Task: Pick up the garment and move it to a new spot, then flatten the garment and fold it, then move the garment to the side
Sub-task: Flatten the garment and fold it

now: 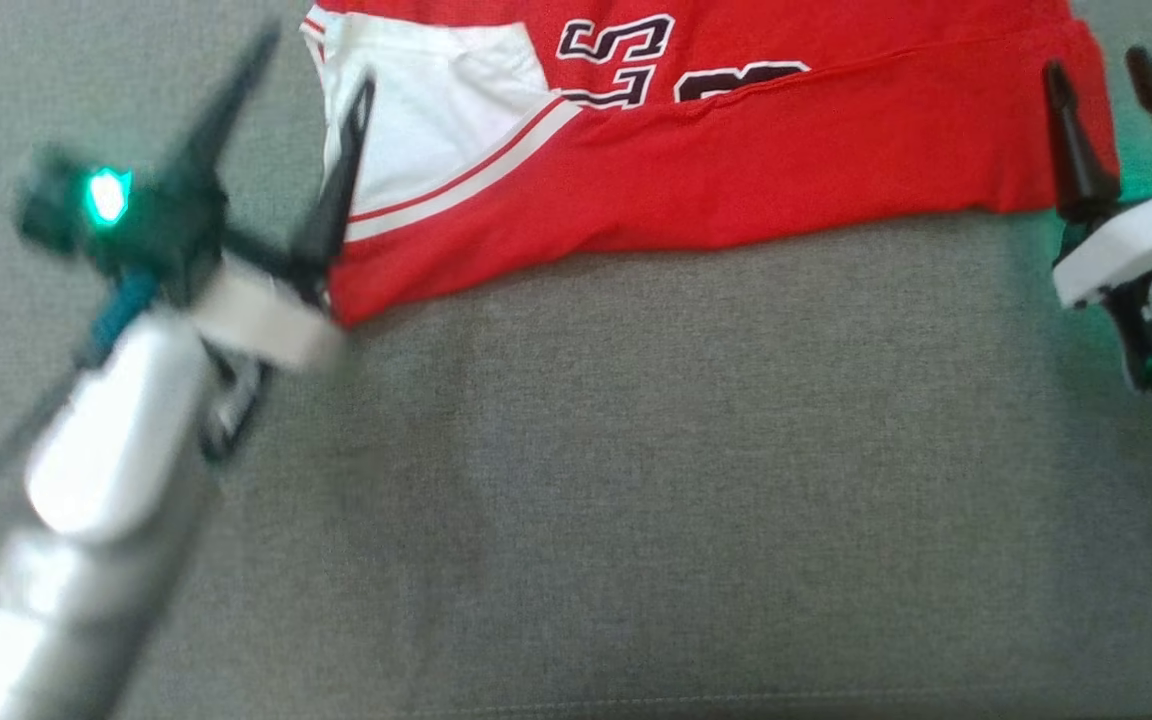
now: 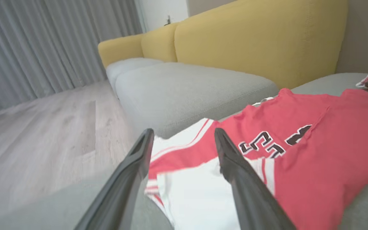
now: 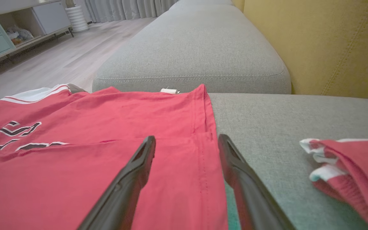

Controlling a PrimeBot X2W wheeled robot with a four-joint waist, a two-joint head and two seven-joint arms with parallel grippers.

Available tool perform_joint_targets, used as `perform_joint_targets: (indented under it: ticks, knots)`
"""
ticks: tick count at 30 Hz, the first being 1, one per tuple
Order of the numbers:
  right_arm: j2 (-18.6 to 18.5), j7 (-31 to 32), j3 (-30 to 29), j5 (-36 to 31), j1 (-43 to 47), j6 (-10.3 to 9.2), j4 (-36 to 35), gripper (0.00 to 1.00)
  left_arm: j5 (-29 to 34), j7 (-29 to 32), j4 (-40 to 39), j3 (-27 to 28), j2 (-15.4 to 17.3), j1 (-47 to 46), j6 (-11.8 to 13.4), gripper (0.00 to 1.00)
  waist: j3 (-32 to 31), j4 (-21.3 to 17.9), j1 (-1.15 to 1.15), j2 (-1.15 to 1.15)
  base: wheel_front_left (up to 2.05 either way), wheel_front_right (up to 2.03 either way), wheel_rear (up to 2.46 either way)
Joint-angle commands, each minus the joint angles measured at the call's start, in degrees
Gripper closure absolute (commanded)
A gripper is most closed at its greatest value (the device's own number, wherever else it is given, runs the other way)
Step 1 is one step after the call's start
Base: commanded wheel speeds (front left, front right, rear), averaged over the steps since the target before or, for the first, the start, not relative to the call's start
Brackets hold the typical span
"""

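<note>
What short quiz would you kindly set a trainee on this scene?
1. True or false: the left tool is shut on the red jersey.
2. The jersey lies on: A) a metal tray; B) the grey sofa cushion; C) a glass table.
3. What colour is the sofa backrest?
Key: 1 false, its fingers stand apart at the jersey's corner; 2 B; 3 yellow.
</note>
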Motion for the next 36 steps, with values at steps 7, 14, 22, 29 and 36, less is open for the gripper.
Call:
perform_joint_targets:
  ticks: [7,14,22,29,36]
  knots:
    - [0.5,-2.0,0.6,1.7,5.4,0.37,-0.2,0.00,-8.2,1.7,2.0,4.8,-3.6,12.2,3.7,0.00,-1.2,-0.7,0.00,0.00,0.00,0.00,0.00]
    - [1.1,-2.5,1.0,1.6,6.5,0.37,1.0,0.00,-10.0,4.0,7.5,6.1,-4.3,12.4,6.1,0.00,-0.9,-1.4,0.00,0.00,0.00,0.00,0.00]
    - [3.2,-2.7,0.8,2.2,6.1,0.37,4.9,0.00,-14.0,8.7,8.8,5.0,-5.7,13.5,1.8,1.00,-2.1,-1.2,0.00,0.00,0.00,0.00,0.00]
    - [5.6,-1.8,1.0,2.6,6.2,0.37,11.2,1.00,-13.0,7.6,7.8,3.9,-5.4,13.6,1.6,1.00,-4.3,0.1,0.00,0.00,0.00,0.00,0.00]
    - [4.8,-2.2,2.0,4.0,8.2,0.37,12.3,1.00,-12.2,7.9,7.0,2.8,-3.5,15.4,1.4,1.00,-7.9,0.2,0.00,0.00,0.00,0.00,0.00]
